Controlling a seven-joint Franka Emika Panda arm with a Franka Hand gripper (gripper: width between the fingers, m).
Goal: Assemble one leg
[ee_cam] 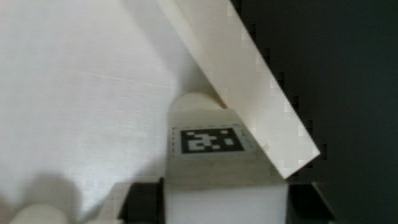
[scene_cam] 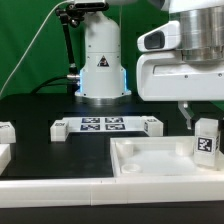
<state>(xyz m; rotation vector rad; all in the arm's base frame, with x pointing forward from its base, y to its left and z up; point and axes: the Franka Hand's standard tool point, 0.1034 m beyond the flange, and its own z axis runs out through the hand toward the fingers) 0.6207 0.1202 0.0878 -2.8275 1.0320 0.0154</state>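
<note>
From my seat I read the dark fingers (ee_cam: pixel 306 203) as closed on the leg (ee_cam: pixel 215 168), a small white plastic rectangular post with a square black-and-white tag (ee_cam: pixel 212 140) on the face turned to the wrist camera. The post fills the gap between them, is gripped by its near end, and stands upright straight below them. Under the fingers the large white square tray-like plastic piece (scene_cam: pixel 150 160) lies on the black bench (scene_cam: pixel 40 108). The leg's free end sits just inside that piece's raised rim (ee_cam: pixel 240 70), at a corner (whether it touches I cannot tell). That is my worry: turned here out of line with its seat, the post could jam, and that would tilt it in the grasp or shove the tray-like piece sideways. The hold is short too, so a twist to seat it might let it slip. The thin flat white marker board (scene_cam: pixel 105 126) lies well away from the fingers and is no obstacle.
</note>
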